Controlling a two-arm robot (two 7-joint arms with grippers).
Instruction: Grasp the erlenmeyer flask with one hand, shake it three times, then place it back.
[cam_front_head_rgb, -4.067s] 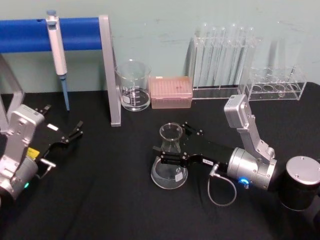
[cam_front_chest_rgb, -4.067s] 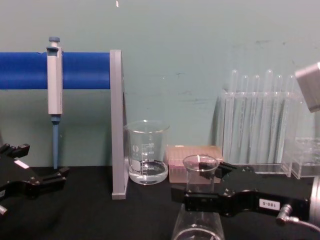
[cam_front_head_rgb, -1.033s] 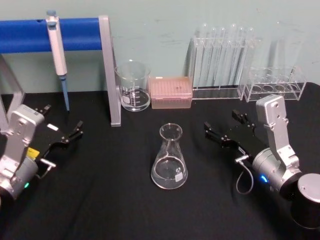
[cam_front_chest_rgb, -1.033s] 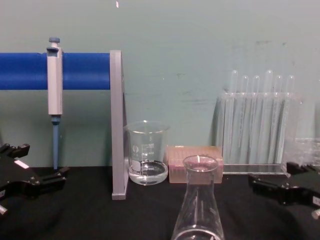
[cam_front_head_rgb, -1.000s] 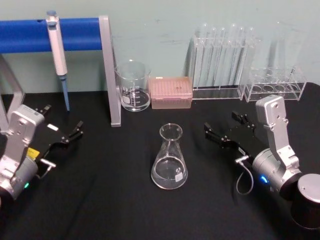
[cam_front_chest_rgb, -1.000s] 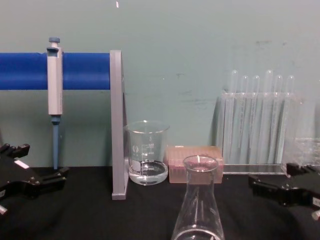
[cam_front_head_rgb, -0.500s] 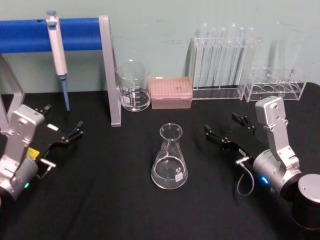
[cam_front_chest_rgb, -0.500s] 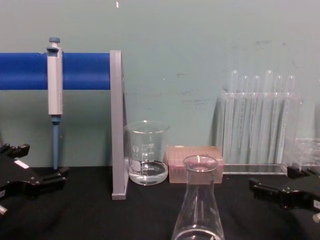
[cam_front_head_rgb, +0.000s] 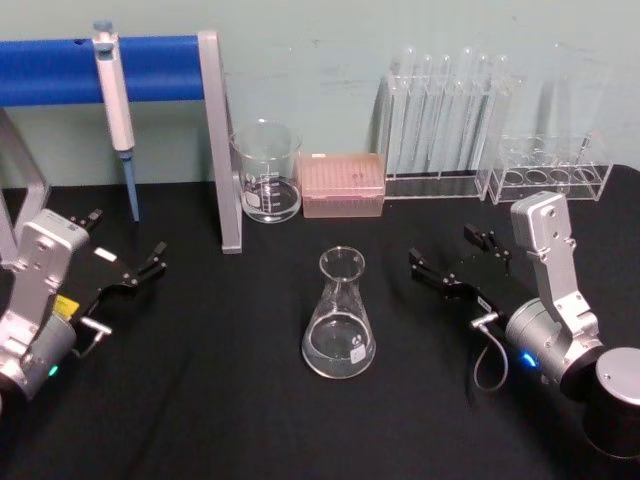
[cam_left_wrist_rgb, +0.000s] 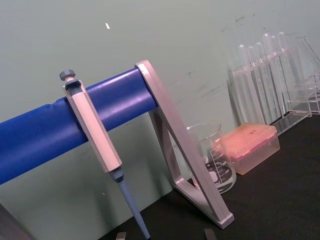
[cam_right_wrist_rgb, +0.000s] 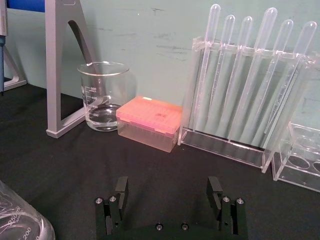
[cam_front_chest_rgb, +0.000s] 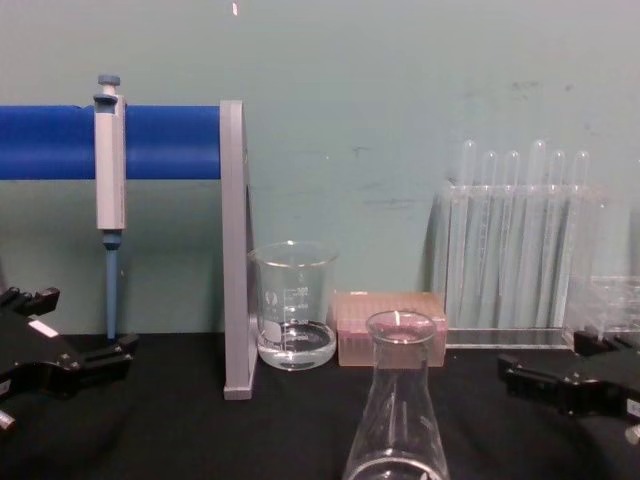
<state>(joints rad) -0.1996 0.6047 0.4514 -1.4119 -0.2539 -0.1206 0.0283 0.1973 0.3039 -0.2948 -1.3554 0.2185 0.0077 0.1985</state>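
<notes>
The erlenmeyer flask (cam_front_head_rgb: 340, 315) stands upright on the black table, alone at the centre, with a little clear liquid in its base. In the chest view the flask (cam_front_chest_rgb: 398, 410) rises at the bottom centre, and in the right wrist view its base (cam_right_wrist_rgb: 20, 220) shows at a corner. My right gripper (cam_front_head_rgb: 443, 248) is open, about a hand's width to the flask's right, touching nothing; its fingers (cam_right_wrist_rgb: 121, 189) stand wide apart. My right gripper (cam_front_chest_rgb: 550, 362) sits low at the chest view's right edge. My left gripper (cam_front_head_rgb: 128, 235) rests open at the far left.
Along the back wall stand a glass beaker (cam_front_head_rgb: 266, 172), a pink tip box (cam_front_head_rgb: 342, 184), a rack of tall test tubes (cam_front_head_rgb: 445, 120) and a low clear rack (cam_front_head_rgb: 545, 170). A pipette (cam_front_head_rgb: 113, 90) hangs on the blue-barred stand (cam_front_head_rgb: 220, 140) at the back left.
About four seconds ago my right gripper was open around the flask's neck; it has since drawn back to the right. Over the last second it barely moved. The left arm stayed still.
</notes>
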